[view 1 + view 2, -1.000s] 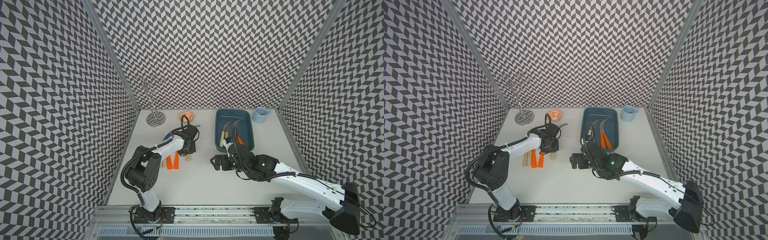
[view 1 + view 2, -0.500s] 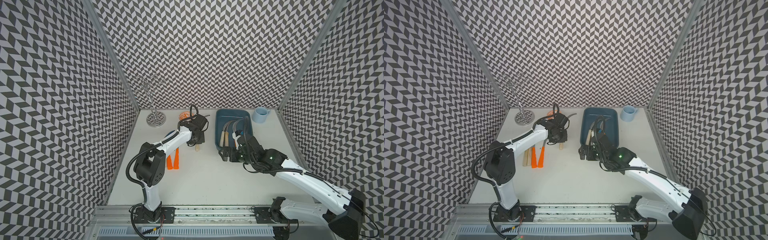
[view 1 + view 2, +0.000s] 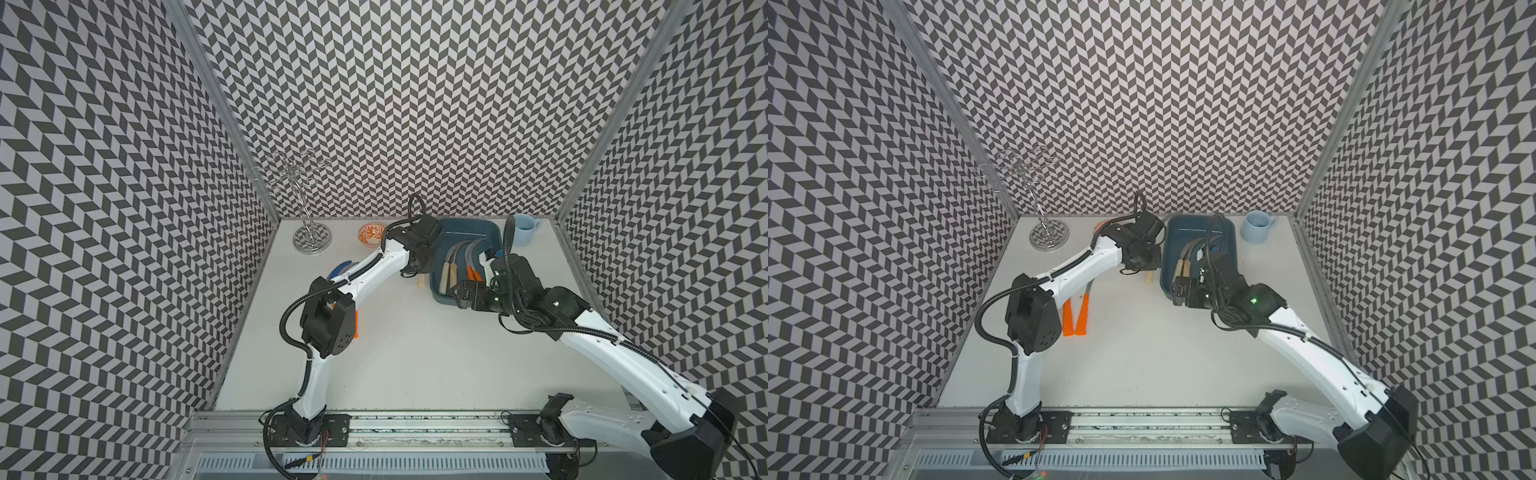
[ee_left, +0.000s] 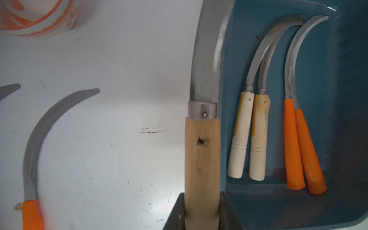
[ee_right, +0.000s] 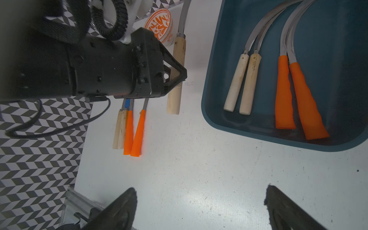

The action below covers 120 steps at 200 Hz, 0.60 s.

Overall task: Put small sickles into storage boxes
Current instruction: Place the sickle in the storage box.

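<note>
My left gripper (image 4: pixel 202 199) is shut on the pale wooden handle of a small sickle (image 4: pixel 202 149). It holds this sickle along the left rim of the dark teal storage box (image 3: pixel 465 226), with the grey blade over that rim. The handle's end (image 3: pixel 422 283) shows just left of the box. Inside the box lie two wood-handled sickles (image 4: pixel 241 135) and two orange-handled ones (image 4: pixel 292 147). More sickles (image 3: pixel 1081 316) lie on the table under my left arm. My right gripper (image 5: pixel 199 195) is open and empty at the box's near edge (image 3: pixel 459 293).
An orange-patterned bowl (image 3: pixel 371 235) sits at the back, left of the box. A light blue mug (image 3: pixel 1257 226) stands to the right of the box. A wire metal stand (image 3: pixel 311 239) occupies the back left corner. Patterned walls enclose three sides.
My left arm has carried the wood-handled sickle from the pile on the table back and right to the box's left rim. My right gripper has moved from mid-table up to the box's near edge.
</note>
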Each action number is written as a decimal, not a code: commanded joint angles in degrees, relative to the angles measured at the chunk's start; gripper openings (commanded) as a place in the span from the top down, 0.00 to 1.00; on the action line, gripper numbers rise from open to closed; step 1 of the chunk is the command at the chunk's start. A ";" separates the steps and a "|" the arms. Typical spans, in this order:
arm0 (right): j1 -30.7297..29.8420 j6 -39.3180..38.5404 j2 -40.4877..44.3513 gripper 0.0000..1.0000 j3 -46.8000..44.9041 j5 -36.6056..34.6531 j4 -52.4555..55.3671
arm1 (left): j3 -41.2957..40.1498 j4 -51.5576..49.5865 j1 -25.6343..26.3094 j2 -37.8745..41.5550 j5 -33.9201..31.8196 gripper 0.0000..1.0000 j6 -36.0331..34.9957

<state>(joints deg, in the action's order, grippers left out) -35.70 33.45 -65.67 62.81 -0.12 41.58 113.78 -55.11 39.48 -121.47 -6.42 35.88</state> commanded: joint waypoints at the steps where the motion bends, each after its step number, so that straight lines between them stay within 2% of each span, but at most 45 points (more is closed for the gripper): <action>1: 1.78 -2.12 1.91 0.00 1.79 1.05 0.99 | 5.94 -2.54 1.41 -2.69 0.48 0.99 1.54; 52: 4.38 -3.48 3.15 0.00 1.53 0.97 3.23 | 14.98 -3.19 2.90 -9.20 4.43 0.99 2.85; 120: 6.43 -4.01 5.97 0.00 -0.94 1.62 4.58 | 16.33 5.51 3.81 -13.42 10.81 1.00 5.14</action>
<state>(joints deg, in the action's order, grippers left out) -29.89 30.37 -61.63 62.78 0.97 46.30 127.85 -54.74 42.37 -133.47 2.02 39.57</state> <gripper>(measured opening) 0.995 0.254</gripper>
